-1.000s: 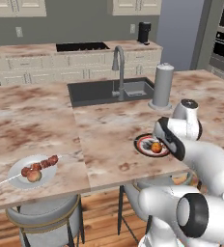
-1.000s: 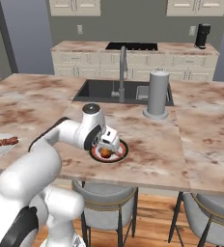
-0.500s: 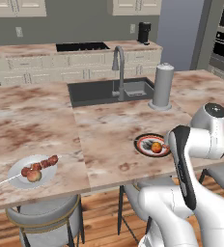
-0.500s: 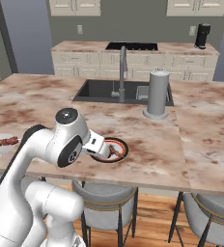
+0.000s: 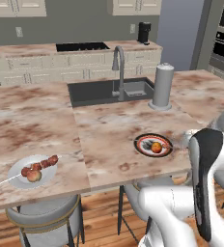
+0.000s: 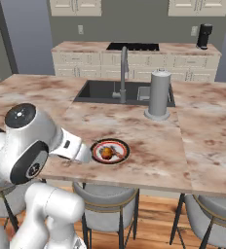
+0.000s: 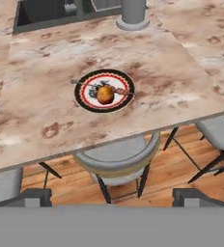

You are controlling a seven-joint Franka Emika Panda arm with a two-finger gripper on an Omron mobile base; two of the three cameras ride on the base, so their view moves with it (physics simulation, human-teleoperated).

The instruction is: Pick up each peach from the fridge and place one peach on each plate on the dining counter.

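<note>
One peach [image 7: 105, 94] lies in the middle of the dark plate [image 7: 80, 94] with the red-and-white rim, near the front edge of the dining counter [image 7: 46, 96]. The same peach [image 5: 156, 147] and plate [image 5: 142, 140] show in the left base view. Far to the left, a pale plate [image 5: 20, 179] holds another peach [image 5: 34, 176] beside a meat skewer [image 5: 40, 164]. My gripper [image 7: 112, 197] hangs open and empty, above and in front of the dark plate, off the counter's edge. The fridge is out of view.
A dark sink [image 5: 104, 91] with a tall steel tap [image 5: 119, 70] sits mid-counter, with a steel cylinder [image 5: 162, 87] right of it. Grey stools [image 7: 116, 161] stand under the counter's near edge. Behind is a second counter with a black cooktop [image 5: 82, 47].
My hand has drawn back from just above the dark plate toward the counter's near edge. The peach stays on the plate.
</note>
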